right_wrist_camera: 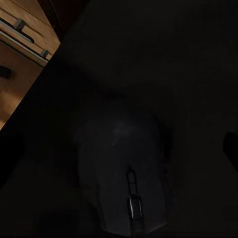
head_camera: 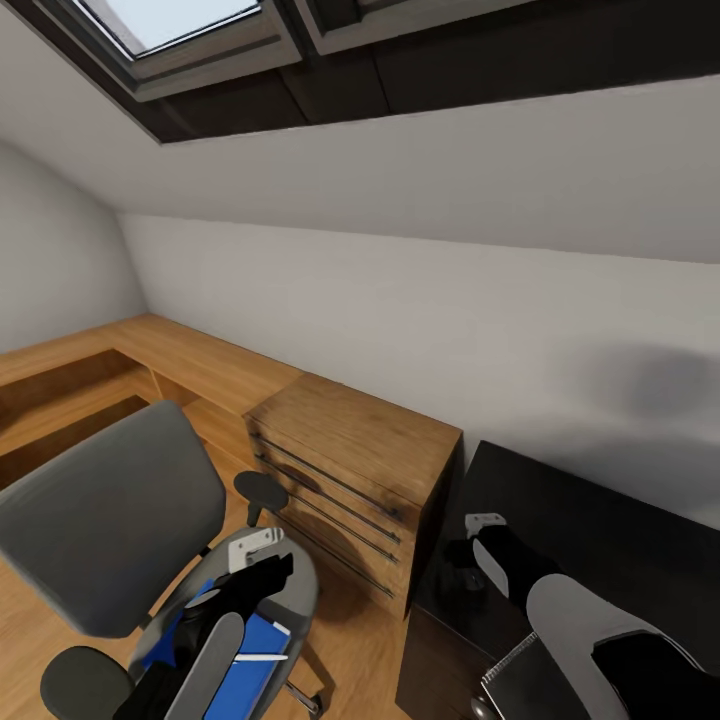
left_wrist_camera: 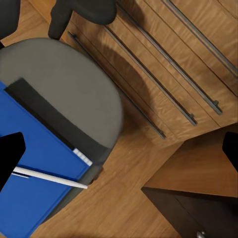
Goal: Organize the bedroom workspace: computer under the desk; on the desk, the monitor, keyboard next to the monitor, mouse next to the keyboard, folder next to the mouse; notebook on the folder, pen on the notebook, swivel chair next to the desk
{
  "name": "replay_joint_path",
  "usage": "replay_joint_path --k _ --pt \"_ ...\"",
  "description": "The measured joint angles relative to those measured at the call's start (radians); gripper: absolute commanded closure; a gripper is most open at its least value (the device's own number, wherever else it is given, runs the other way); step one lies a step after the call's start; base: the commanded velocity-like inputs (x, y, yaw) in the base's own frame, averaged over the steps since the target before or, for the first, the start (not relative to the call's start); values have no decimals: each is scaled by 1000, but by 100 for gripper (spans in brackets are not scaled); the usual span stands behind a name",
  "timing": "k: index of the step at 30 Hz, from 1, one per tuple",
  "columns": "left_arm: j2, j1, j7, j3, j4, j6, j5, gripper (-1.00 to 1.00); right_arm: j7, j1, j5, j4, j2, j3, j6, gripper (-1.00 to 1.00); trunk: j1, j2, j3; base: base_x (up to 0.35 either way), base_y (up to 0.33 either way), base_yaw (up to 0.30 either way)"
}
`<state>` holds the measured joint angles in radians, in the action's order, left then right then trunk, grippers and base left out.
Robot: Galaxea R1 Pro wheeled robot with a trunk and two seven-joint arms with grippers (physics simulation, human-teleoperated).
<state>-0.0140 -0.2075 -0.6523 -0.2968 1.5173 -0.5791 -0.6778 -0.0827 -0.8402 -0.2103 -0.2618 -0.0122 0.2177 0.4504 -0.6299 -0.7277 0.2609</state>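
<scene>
The grey swivel chair [head_camera: 110, 520] stands at the lower left, its seat [left_wrist_camera: 64, 79] carrying a flat blue folder [left_wrist_camera: 39, 148] with a dark strip along one edge. A white pen [left_wrist_camera: 49, 177] lies on the blue cover [head_camera: 262, 635]. My left gripper [head_camera: 270, 575] hangs open above the seat's edge, its fingertips [left_wrist_camera: 10, 153] wide apart and holding nothing. On the black desk [head_camera: 600, 520] at the right, my right gripper [head_camera: 458, 553] is open just over the black mouse [right_wrist_camera: 124, 173], which lies between the spread fingertips [right_wrist_camera: 230, 148].
A wooden drawer cabinet [head_camera: 350, 470] with long metal handles stands between the chair and the desk. A low wooden shelf unit [head_camera: 90, 370] runs along the left wall. A spiral-edged grey item [head_camera: 520, 680] lies on the desk under my right forearm. Sloped ceiling above.
</scene>
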Motion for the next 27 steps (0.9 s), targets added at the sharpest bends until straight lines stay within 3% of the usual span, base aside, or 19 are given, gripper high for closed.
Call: replay_joint_path --k 8,24,27 --pt "6 0 -1 1 0 1 1 -100 0 0 0 0 -2 -1 3 -100 0 0 0 0 0 0" --pt "7 0 -2 1 0 11 1 -100 0 0 0 0 -2 -1 3 -100 -61 -112 50 0 0 0" --pt "7 0 -2 2 0 11 0 -100 0 0 0 0 -2 -1 3 -100 -61 -112 50 0 0 0"
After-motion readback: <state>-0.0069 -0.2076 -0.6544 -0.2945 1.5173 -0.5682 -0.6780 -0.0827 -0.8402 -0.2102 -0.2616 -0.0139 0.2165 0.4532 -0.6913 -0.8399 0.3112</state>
